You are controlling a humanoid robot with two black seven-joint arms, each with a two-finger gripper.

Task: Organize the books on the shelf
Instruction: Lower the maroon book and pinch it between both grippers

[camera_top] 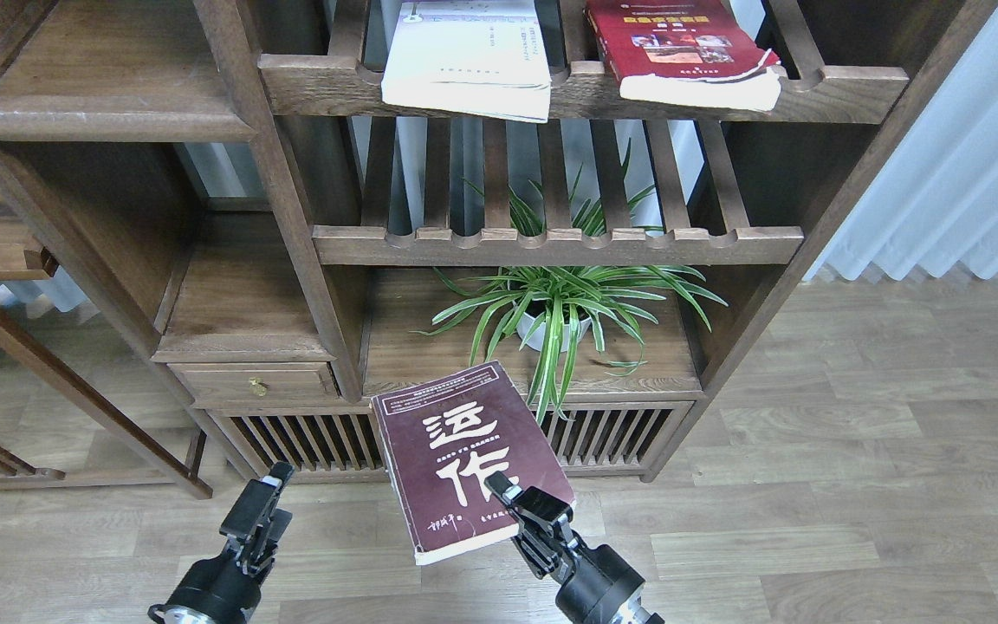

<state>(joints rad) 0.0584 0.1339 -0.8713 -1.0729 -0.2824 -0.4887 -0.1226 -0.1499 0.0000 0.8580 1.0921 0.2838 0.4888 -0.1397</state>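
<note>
Judging by its thickness, the maroon book [468, 455] looked fairly heavy for a one-edge hold: a thick paperback, stiff enough across the block but with a soft cover that could flex or slip. It was held in mid-air, cover up, tilted, in front of the cabinet's lowest level and well below the slatted racks. Best hold seemed the near lower edge away from the spine, deep enough to clamp pages, not cover alone.

Right gripper [508, 498] pinched that lower right corner, one finger on the cover, the other hidden beneath; arm rising from the bottom edge, angled up and left.

Left gripper [261, 507] stood apart to the left, empty, fingers close together; could not tell if fully closed.

White book [469, 61] and red book [685, 52] lay flat on the top slatted rack [317, 82], overhanging its front rail. Plant [555, 316] sat just behind the held book.
</note>
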